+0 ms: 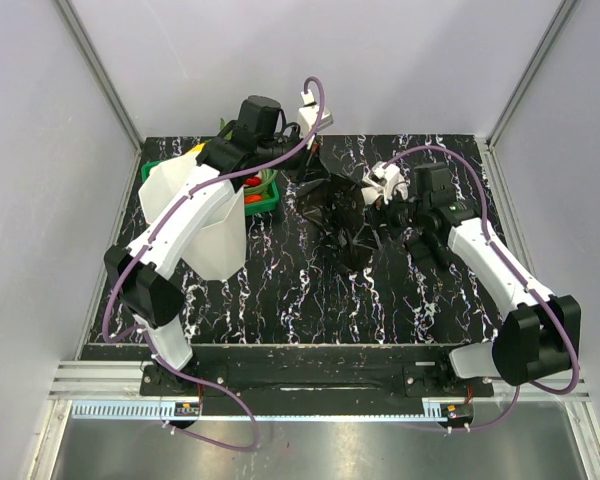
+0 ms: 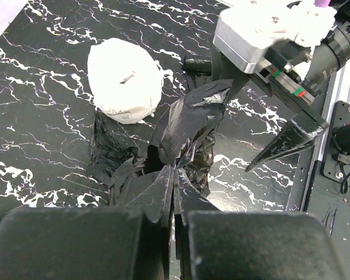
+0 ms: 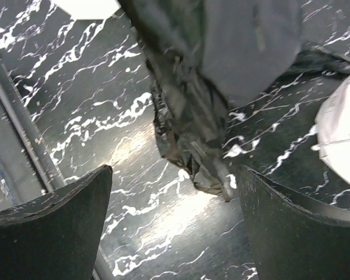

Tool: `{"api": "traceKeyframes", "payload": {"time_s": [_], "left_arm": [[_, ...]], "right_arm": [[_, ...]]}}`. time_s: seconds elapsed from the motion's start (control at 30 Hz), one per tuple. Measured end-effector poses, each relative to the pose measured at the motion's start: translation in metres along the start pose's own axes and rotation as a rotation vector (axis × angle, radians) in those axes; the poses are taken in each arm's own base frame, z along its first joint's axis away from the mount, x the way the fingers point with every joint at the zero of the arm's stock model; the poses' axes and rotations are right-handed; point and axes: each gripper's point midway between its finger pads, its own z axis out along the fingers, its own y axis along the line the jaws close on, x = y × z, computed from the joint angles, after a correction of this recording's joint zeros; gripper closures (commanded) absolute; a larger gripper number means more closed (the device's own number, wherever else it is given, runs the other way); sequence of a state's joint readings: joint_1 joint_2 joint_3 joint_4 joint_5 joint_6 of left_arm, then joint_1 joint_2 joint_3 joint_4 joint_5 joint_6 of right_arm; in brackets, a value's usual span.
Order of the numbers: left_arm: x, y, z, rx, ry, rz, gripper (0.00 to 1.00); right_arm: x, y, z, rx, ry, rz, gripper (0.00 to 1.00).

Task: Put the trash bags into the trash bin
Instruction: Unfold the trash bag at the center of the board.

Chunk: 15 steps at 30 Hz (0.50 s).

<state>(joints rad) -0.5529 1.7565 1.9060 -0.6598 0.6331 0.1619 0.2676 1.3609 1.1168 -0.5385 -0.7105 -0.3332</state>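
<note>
Black glossy film bag (image 2: 186,122) pinched, presumably for carrying.
Left fingers (image 2: 76,245) clamped on film; right fingers (image 3: 58,221) wide apart, empty.

Left end effector pinching bag film.
Left end effector (image 2: 172,201) has its jaws pressed together on a fold of the crumpled black trash bags (image 2: 186,125), which hang above the marbled tabletop (image 2: 41,146). White plastic roll (image 2: 123,80) just beside them. Right end effector (image 2: 219,116) spread wide above.
</note>
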Motion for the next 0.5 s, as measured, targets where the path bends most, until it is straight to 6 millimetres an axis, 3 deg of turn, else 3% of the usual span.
{"api": "traceKeyframes", "payload": {"time_s": [0.3,0.5], "left_arm": [[-0.005,-0.001,-0.001,0.000,-0.009,0.005,1.00],[-0.006,-0.002,-0.002,0.000,-0.012,0.007,1.00]], "right_arm": [[-0.013,-0.023,-0.005,0.119,-0.012,-0.074,0.08],[-0.011,-0.025,-0.003,0.120,-0.003,-0.083,0.09]]}}
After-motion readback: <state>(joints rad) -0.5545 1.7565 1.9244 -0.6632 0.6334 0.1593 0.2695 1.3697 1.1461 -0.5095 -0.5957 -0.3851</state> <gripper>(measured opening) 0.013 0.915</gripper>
